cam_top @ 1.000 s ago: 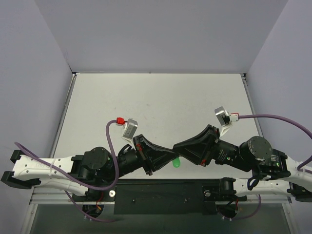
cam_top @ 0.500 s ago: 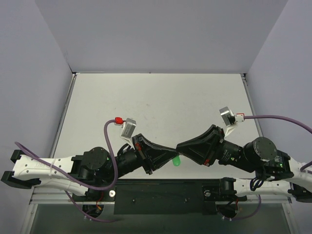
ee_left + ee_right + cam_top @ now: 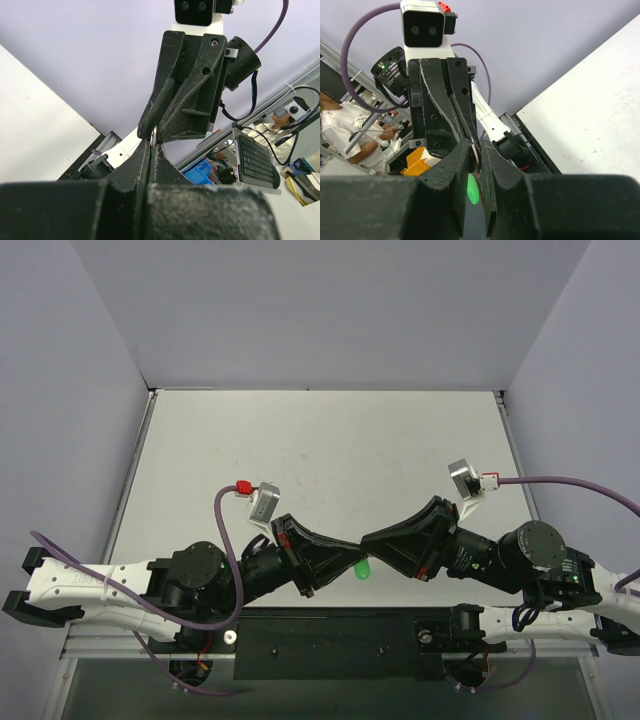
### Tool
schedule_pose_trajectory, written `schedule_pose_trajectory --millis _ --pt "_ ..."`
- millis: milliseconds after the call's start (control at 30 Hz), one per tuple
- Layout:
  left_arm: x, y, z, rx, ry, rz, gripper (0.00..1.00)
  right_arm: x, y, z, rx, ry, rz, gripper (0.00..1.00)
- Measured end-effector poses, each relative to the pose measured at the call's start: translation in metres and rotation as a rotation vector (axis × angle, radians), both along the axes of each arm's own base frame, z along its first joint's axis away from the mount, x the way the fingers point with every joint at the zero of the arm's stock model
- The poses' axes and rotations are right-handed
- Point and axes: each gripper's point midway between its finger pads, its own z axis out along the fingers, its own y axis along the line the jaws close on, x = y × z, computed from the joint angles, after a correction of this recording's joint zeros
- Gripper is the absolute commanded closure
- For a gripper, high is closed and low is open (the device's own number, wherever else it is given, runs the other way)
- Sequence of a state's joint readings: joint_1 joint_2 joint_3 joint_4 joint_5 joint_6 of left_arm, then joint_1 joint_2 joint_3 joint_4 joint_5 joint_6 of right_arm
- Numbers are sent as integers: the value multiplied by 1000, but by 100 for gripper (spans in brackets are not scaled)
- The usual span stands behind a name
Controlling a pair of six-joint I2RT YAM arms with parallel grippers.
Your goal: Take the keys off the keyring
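Both arms reach in high and meet tip to tip at the worktop's [image 3: 330,450] 6 o'clock edge, the work held up in the air between them. Left hand [image 3: 350,562] is pressed fully closed. A thin silver sliver, taken for the key [image 3: 155,134], pokes out at its tips and touches the right hand [image 3: 365,543]. Right hand is drawn narrow, with a slit left between the fingers. The green keyring [image 3: 472,189] shows in that slit and looks free below the fingertips; from above it hangs at 6 o'clock of the junction. The link between key and keyring is too small to make out. Handling, as judged: the key is stiff, very light, flat and slick metal, so it should be pinched across its flat faces near the head, or it will pivot or squirt out. The keyring looks like smooth hard plastic, thicker and easier to grip across its broad sides. It is no weight to speak of, and if dropped it may skitter off the near edge. Containers: only a blue bin [image 3: 199,176] beyond the rig at 5 o'clock in the left wrist view, contents not readable.
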State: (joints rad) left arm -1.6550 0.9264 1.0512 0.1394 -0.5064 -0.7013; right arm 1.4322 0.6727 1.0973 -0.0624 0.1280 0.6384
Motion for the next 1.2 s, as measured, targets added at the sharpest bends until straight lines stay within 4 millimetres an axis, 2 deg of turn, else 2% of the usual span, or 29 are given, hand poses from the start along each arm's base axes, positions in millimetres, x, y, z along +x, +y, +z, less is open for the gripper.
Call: schedule_pose_trajectory --millis 100,233,400,467,500,533,567,600,633,800,1033,1200 --pt "0 0 0 2 -1 3 100 0 0 0 -2 -2 -1 91" --pt "1 0 0 2 0 5 100 0 1 0 -3 -7 -1 100" --pt "1 1 1 -2 0 6 100 0 1 2 3 -11 3 100" --pt "1 1 1 -2 -1 6 87 -1 2 2 5 -13 5 100" --pt "1 1 1 -1 -3 6 71 -1 2 2 5 -13 7 100" --pt "1 1 0 2 -5 7 63 -1 2 2 4 -14 8 100" --pt "1 1 0 7 -10 8 48 -1 2 1 3 -15 9 100" --pt "1 1 -1 18 -16 9 43 -1 3 0 2 -13 10 100" --pt "2 1 -3 31 -22 11 25 -1 4 -3 -4 -12 9 100" --pt "3 2 -6 68 -32 17 22 1 4 -21 -55 -6 -3 100" --pt "4 9 -5 119 -58 21 22 4 -11 -17 -35 -8 -32 100" --pt "6 24 -4 132 -80 28 41 1 -17 -12 -15 -13 -17 100"
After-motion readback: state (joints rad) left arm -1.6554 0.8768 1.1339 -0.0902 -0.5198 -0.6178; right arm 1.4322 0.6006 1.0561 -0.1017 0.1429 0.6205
